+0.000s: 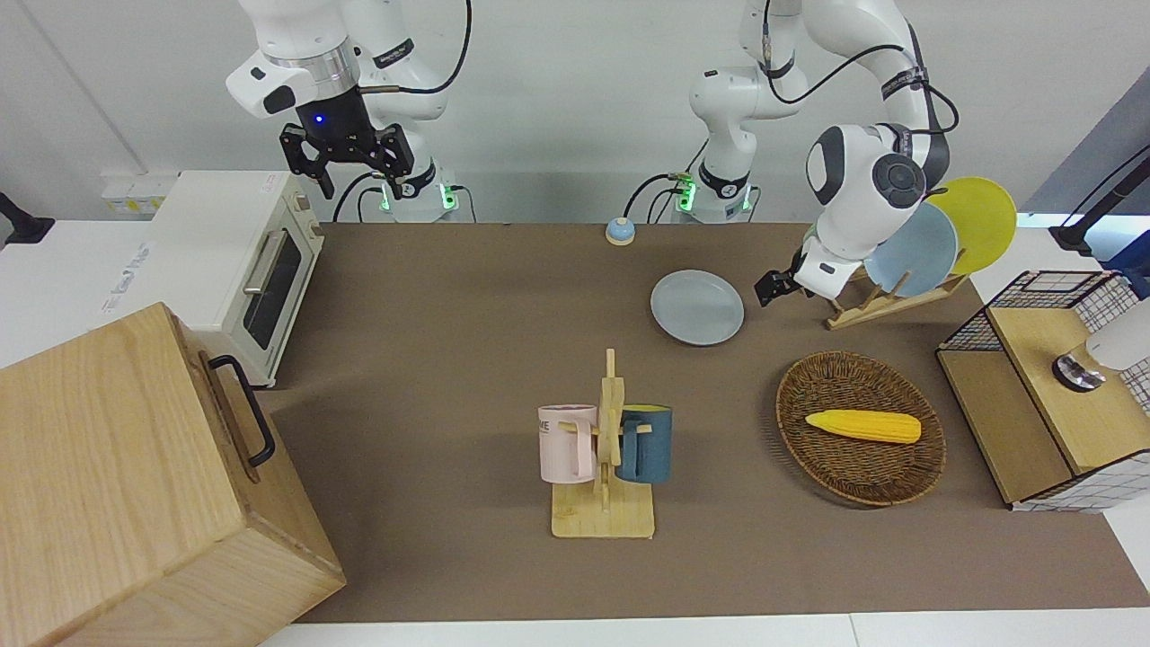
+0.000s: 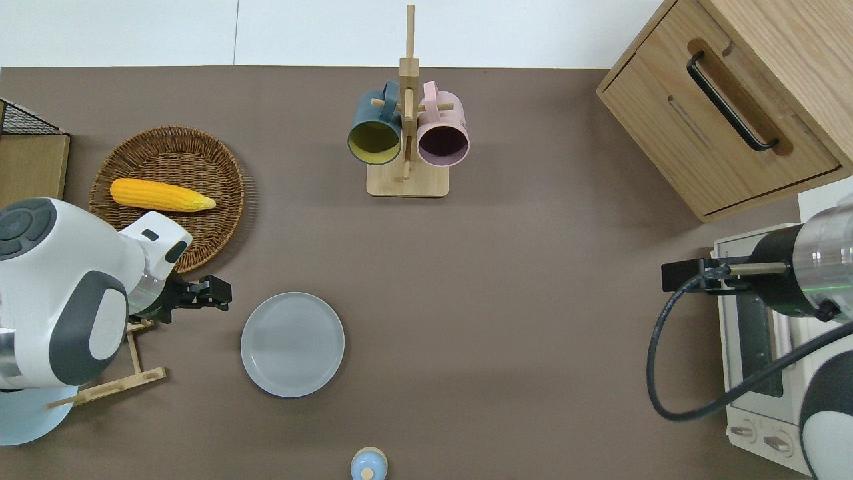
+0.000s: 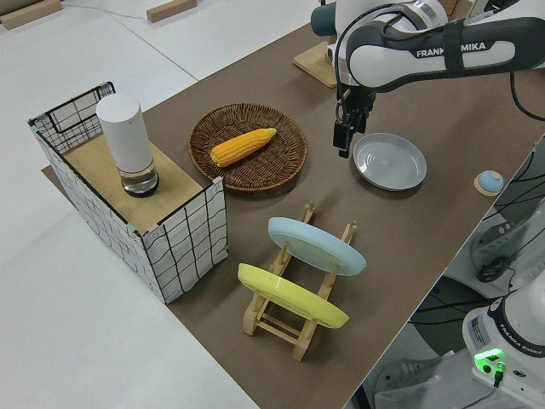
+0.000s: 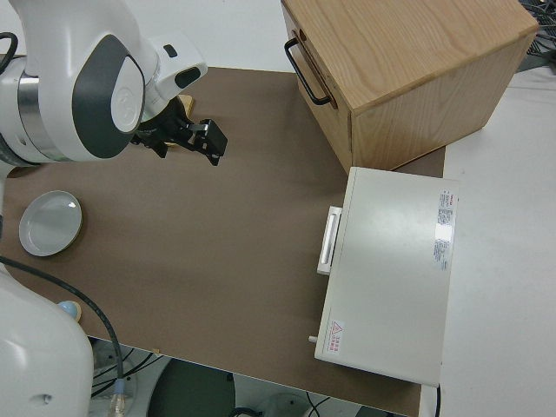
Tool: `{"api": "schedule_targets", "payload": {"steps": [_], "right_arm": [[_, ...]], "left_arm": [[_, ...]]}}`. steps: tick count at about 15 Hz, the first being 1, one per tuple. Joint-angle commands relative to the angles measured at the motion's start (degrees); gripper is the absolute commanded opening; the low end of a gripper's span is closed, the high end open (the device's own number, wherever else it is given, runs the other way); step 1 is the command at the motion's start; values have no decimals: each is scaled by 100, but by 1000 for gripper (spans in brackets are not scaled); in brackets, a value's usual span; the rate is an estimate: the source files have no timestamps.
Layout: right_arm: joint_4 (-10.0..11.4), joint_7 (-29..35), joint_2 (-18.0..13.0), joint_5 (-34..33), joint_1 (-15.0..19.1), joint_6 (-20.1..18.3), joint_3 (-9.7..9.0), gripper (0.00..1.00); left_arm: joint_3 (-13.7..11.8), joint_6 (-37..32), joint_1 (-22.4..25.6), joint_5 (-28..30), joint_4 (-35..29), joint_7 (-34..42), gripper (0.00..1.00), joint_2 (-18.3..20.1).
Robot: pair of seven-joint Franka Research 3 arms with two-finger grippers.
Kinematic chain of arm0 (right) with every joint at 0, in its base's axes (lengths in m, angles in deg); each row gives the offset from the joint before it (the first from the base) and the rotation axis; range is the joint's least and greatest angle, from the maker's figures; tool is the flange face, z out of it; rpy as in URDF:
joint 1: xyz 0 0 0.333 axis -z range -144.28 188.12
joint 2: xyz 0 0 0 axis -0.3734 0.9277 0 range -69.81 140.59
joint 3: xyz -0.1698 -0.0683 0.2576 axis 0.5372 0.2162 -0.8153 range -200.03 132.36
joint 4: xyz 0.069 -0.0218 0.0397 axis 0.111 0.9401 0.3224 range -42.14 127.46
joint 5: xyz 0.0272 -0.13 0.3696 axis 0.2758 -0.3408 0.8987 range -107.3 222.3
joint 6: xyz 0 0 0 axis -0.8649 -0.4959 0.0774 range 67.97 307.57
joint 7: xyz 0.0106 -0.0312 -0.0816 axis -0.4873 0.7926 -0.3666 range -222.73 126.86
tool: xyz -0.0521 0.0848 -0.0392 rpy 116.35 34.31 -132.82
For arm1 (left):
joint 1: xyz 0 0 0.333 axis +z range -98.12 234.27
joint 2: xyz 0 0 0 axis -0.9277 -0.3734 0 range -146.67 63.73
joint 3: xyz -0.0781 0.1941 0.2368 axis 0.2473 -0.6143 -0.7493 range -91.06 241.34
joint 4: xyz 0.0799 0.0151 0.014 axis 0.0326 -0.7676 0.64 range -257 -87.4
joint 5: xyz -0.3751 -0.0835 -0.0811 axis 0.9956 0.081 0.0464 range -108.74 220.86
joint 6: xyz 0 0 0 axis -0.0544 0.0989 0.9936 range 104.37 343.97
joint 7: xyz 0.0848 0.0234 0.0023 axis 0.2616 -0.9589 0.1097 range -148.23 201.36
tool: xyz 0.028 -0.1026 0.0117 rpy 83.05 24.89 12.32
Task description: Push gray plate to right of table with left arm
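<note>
The gray plate (image 1: 697,307) lies flat on the brown table (image 2: 533,300), nearer to the robots than the mug rack; it also shows in the overhead view (image 2: 292,344) and the left side view (image 3: 389,161). My left gripper (image 2: 218,296) points down, fingers open and empty. It is low over the table, just off the plate's rim on the side toward the left arm's end, between plate and basket (image 3: 343,141). My right gripper (image 1: 346,162) is parked, open and empty.
A wicker basket (image 2: 234,193) with a corn cob (image 2: 162,195) and a plate rack (image 1: 885,301) with a sky-blue and a yellow plate stand beside the left gripper. Mug rack (image 2: 406,133), small bell (image 2: 368,465), wooden cabinet (image 2: 726,100), toaster oven (image 1: 243,261), wire crate (image 1: 1051,377).
</note>
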Motion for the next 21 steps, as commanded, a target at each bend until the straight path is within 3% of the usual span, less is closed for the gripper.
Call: {"api": "schedule_targets", "payload": {"steps": [1, 4, 7, 12, 17, 21], "right_arm": [[156, 59, -157, 123, 140, 1, -83, 996], [156, 59, -157, 123, 140, 1, -83, 996], [156, 59, -157, 123, 140, 1, -83, 996], [156, 59, -157, 123, 140, 1, -83, 996], [156, 59, -157, 123, 140, 1, -83, 996], [156, 59, -157, 123, 140, 1, -83, 996]], "left_arm": [[88, 501, 42, 160, -850, 56, 975, 501], [115, 1062, -2, 450, -1684, 65, 968, 809], [176, 1441, -2, 625, -2055, 56, 968, 914], [571, 2118, -11, 933, -2574, 13, 950, 924], [651, 2146, -2, 934, -2610, 56, 561, 924], [651, 2146, -2, 934, -2618, 56, 554, 924]]}}
